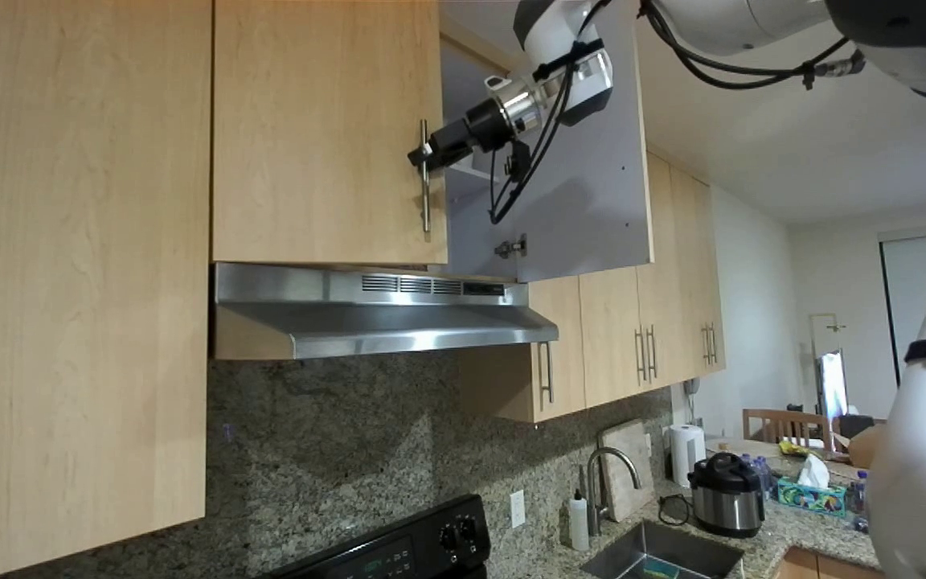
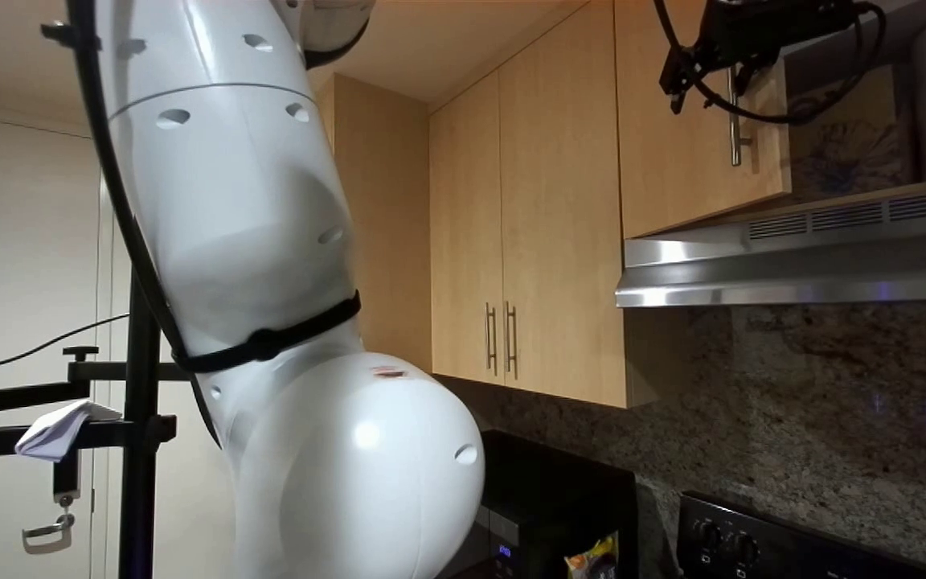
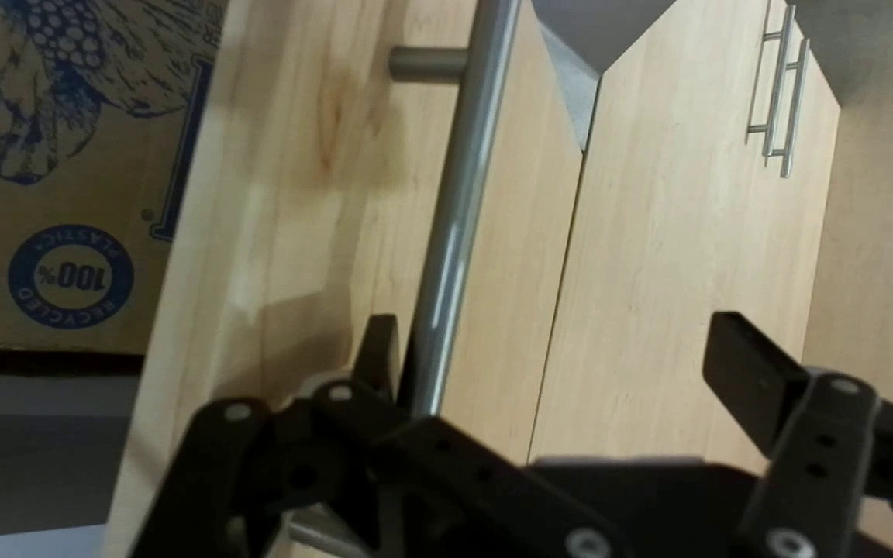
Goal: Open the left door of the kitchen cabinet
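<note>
In an exterior view: kitchen cabinet (image 1: 471,217), two doors. The left door (image 1: 322,129) stands ajar, carrying one bar handle (image 1: 425,191); gripper (image 1: 423,156) at the handle. Second door (image 1: 592,209) swung wide, one hinge (image 1: 511,247) visible.

In an exterior view: one range hood (image 2: 801,277) below the left door; two tall doors (image 2: 563,201) nearby, two pulls (image 2: 510,342).

Wrist view: two fingers (image 3: 753,384), spread apart, bar handle between them, just beside one; cannot tell contact. One printed box (image 3: 67,186) past the door edge.
</note>
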`<state>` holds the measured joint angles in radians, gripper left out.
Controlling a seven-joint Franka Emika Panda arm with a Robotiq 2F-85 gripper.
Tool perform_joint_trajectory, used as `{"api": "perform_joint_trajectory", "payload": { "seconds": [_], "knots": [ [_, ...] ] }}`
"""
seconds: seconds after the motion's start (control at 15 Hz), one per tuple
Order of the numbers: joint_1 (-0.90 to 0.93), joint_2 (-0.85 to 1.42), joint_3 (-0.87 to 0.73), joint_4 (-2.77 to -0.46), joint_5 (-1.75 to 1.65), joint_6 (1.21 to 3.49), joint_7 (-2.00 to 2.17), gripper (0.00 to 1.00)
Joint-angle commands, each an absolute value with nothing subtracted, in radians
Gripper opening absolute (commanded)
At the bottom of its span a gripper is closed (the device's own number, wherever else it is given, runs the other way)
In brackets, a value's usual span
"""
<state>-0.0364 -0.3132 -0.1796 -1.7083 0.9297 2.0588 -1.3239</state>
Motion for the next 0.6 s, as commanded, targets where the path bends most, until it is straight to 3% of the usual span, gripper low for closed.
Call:
{"api": "perform_joint_trajectory", "payload": {
  "seconds": [0.0,0.53],
  "knots": [
    [-0.001,-0.393,-0.160,-1.768,0.992,2.077,-1.354,1.00],
    [-0.025,-0.344,-0.190,-1.738,0.976,2.086,-1.368,1.00]
  ]
}}
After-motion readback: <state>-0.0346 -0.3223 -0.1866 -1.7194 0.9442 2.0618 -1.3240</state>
